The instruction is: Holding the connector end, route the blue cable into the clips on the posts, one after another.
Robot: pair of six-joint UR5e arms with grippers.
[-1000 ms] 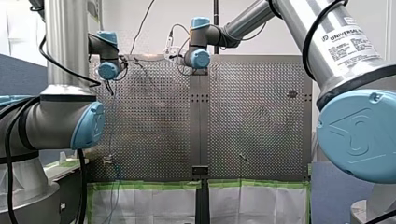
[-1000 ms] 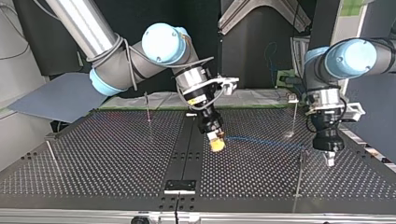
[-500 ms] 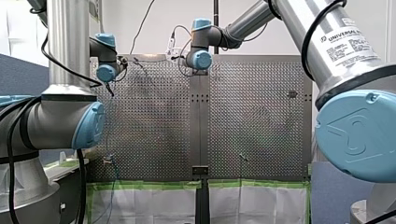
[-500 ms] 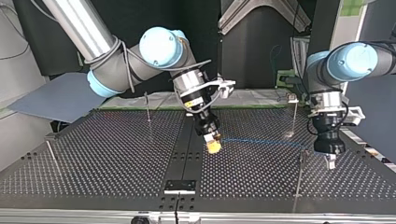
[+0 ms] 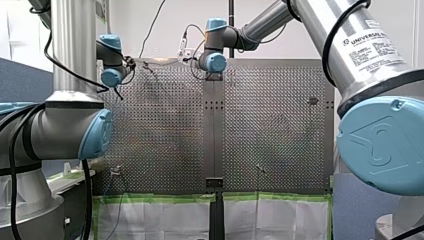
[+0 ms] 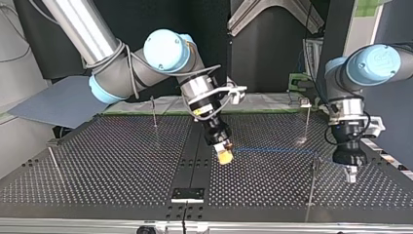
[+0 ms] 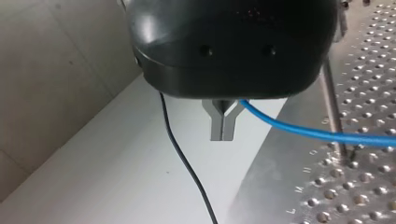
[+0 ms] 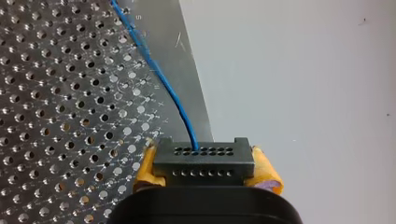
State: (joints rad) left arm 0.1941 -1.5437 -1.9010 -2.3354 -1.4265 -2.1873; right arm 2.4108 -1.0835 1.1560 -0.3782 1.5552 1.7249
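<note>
Shifted since the earlier frame, my left gripper is closed round the blue cable; the connector is pinched by my right gripper. Tension is to be kept.

1. My right arm and left arm: silver tubes, pale blue joint caps, black cables.
2. A Universal Robots label marks the right arm.
3. My right gripper shows yellow pads; my left gripper is black with grey fingers.
</note>
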